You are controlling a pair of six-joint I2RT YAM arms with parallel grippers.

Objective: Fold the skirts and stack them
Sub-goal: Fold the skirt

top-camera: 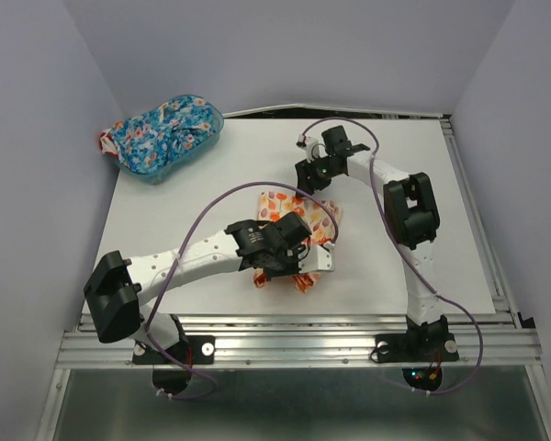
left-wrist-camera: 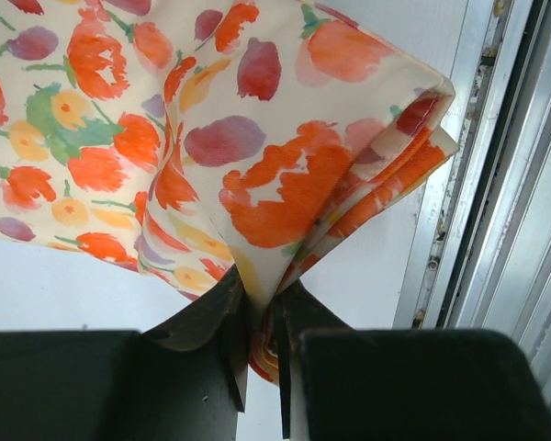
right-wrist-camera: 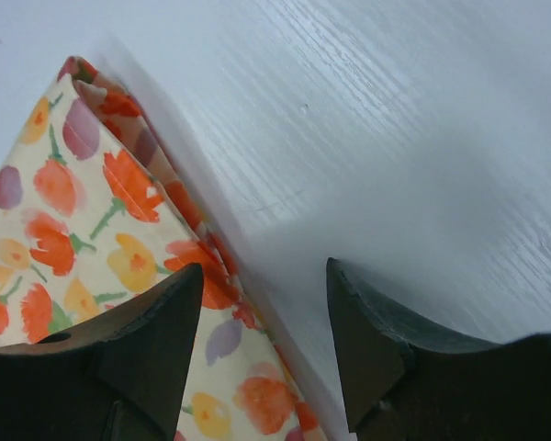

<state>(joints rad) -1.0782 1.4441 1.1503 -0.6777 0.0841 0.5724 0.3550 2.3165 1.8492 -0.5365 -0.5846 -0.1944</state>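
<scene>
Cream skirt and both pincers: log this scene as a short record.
cream skirt: partly folded on the table
left pincer: shut on a fold of the cream skirt
right pincer: open, holding nothing, over the skirt's edge
blue skirt: bunched in the basket, far left corner
stack: not yet made

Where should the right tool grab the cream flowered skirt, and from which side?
Probably take the cream skirt by its layered far edge near the corner, coming in from the bare table side. The cloth lies flat there, and that edge runs just under the open right tool. The left tool pinches the near fold.
</scene>
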